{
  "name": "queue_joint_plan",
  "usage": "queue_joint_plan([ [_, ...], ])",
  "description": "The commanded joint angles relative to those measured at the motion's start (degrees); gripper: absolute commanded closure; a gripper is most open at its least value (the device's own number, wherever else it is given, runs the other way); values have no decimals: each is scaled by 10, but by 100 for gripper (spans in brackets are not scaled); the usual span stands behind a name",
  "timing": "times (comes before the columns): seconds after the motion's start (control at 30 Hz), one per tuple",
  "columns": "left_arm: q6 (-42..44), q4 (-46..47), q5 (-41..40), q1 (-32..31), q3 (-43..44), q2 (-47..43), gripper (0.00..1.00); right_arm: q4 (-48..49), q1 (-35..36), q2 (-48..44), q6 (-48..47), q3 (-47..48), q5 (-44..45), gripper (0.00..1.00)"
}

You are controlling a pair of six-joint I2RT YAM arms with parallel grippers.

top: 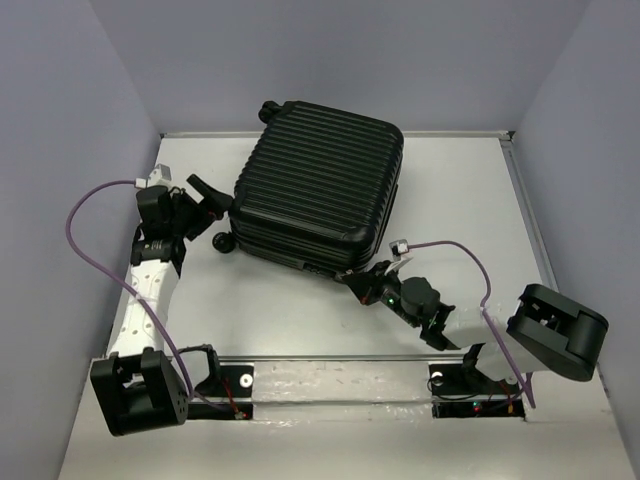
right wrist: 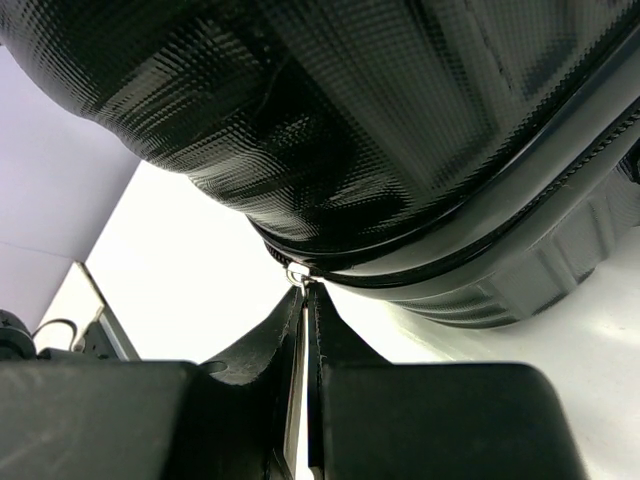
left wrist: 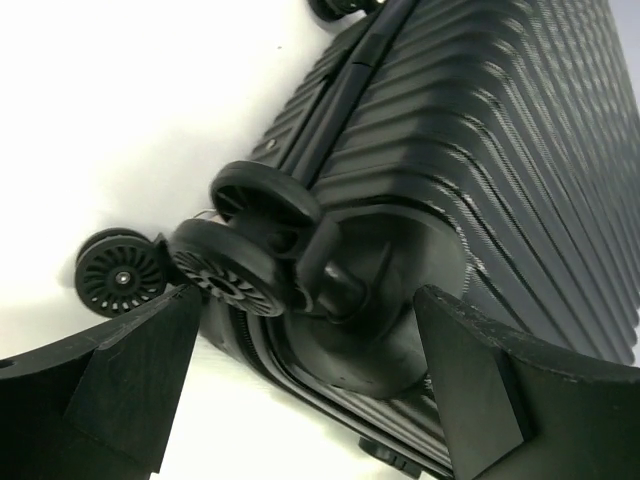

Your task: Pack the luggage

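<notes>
Right wrist view: right gripper (right wrist: pixel 303 300) has its fingers pressed nearly together, pinched on a small metal zipper pull (right wrist: pixel 297 276) at the seam of the suitcase (right wrist: pixel 330 120); only a thin sliver of gap shows between the pads. The pull sits right at the zipper line running along the shell's near corner. Left wrist view: left gripper (left wrist: pixel 310 370) is spread wide, holding nothing, its fingers either side of the suitcase's corner wheel pair (left wrist: pixel 245 240); whether the pads touch the shell, can't tell. Another of the suitcase's wheels shows just to the left against the white table (left wrist: pixel 120 120). Top view: suitcase (top: pixel 320 190) lies flat and closed, ribbed shell up, in the middle-back of the table (top: pixel 270 310), rotated slightly. Left gripper (top: pixel 208 203) is at its left side by the wheels, right gripper (top: pixel 355 280) at its near edge. Purple cables (top: pixel 85 235) loop off both arms.
</notes>
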Motion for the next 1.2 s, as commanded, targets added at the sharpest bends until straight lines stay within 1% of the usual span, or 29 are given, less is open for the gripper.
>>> queue_joint_plan([
  [0.0, -13, 60, 36, 3, -2, 1, 1, 14, 1, 2, -19, 7, 11, 93],
  [0.3, -49, 121, 55, 7, 7, 59, 1, 48, 1, 37, -14, 3, 0, 93],
  [0.5, -89, 170, 46, 7, -3, 66, 1, 50, 1, 35, -15, 3, -5, 93],
  [0.73, -145, 227, 47, 7, -15, 90, 8, 45, 1, 28, -17, 0, -3, 93],
  [1.0, -167, 264, 35, 7, -38, 91, 16, 44, 1, 29, -20, 3, -8, 93],
  [1.17, -190, 293, 30, 7, -55, 94, 17, 47, 1, 36, -18, 5, -9, 93],
])
